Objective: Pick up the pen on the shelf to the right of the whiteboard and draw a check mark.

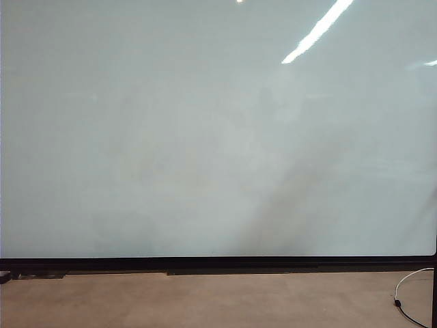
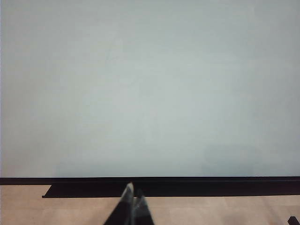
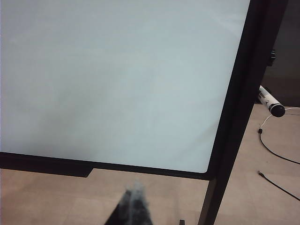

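The whiteboard (image 1: 205,137), a glossy pale board with a thin black lower frame (image 1: 218,263), is shown filling the exterior view above a tan floor (image 1: 205,301), its surface unmarked, with a white and black cable (image 1: 406,290) lying at the lower right. The left gripper (image 2: 131,197) is seen low before the board's bottom edge with its fingertips pressed together and nothing held. The right gripper (image 3: 136,190), blurred, is likewise closed and empty near the board's lower right corner, while the pen (image 3: 270,101) is seen projecting just beyond the right frame post (image 3: 234,117), well apart from both grippers.
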{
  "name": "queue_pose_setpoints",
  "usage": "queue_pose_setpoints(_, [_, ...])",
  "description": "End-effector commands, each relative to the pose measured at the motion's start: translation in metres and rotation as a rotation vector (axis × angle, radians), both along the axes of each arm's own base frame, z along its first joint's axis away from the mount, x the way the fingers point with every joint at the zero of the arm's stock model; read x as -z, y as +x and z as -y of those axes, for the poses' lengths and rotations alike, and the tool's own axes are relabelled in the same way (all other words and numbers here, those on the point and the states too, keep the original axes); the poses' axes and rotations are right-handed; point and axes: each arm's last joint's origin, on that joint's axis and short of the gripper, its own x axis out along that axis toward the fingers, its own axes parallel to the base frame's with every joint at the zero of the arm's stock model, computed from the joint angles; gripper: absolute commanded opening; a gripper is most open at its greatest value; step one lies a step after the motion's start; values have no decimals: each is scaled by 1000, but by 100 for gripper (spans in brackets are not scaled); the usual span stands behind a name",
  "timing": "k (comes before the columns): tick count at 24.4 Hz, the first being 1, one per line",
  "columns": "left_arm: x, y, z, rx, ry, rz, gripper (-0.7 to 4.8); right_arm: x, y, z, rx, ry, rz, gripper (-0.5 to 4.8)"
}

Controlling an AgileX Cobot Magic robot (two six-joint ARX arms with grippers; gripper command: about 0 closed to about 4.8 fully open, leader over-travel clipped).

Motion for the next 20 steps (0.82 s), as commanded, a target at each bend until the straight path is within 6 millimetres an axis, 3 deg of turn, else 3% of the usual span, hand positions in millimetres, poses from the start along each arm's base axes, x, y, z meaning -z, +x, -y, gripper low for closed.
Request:
queue_pose_setpoints(1, [-2, 0, 0, 1, 4, 15, -5, -4, 0, 0, 0, -5, 30, -6])
queue_pose_setpoints(20, [-2, 0, 0, 0, 4, 15, -4, -18, -1, 1, 38, -9, 175, -6])
